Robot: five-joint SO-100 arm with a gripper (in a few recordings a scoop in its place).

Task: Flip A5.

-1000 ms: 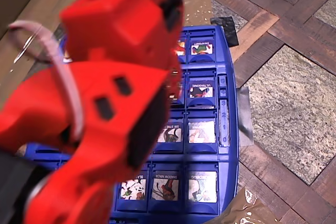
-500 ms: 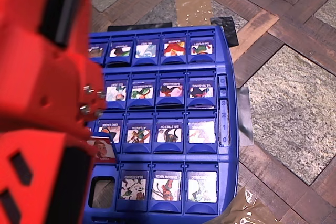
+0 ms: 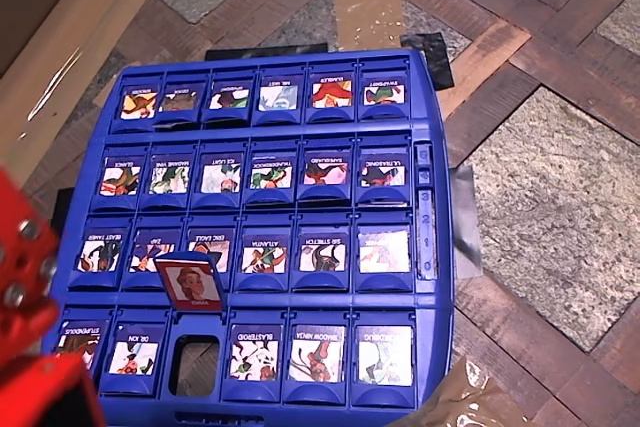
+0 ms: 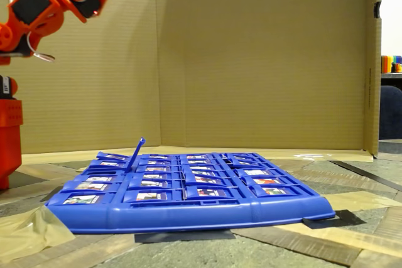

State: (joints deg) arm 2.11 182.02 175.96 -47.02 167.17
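1. At the far left of the overhead view, the red arm (image 3: 25, 327) fills the lower left corner, off the board's edge; screws show on its body.
2. In the fixed view the arm stands at the left edge and its upper part reaches into the upper left of the frame, well above the board. I cannot tell how far its gripper is open, or whether it holds anything.
3. The blue game board (image 3: 440, 277) lies flat in the middle of the overhead view, with rows of small picture tiles lying down in their slots.
4. The red portrait tile (image 3: 190, 283) stands raised in the lower left part of the board, just above an open, empty slot (image 3: 194, 364).
5. In the fixed view that tile (image 4: 135, 153) leans up at a tilt from the board's left part, nothing touching it.
6. Right of the board lie wood strips and stone-patterned floor (image 3: 560, 207).
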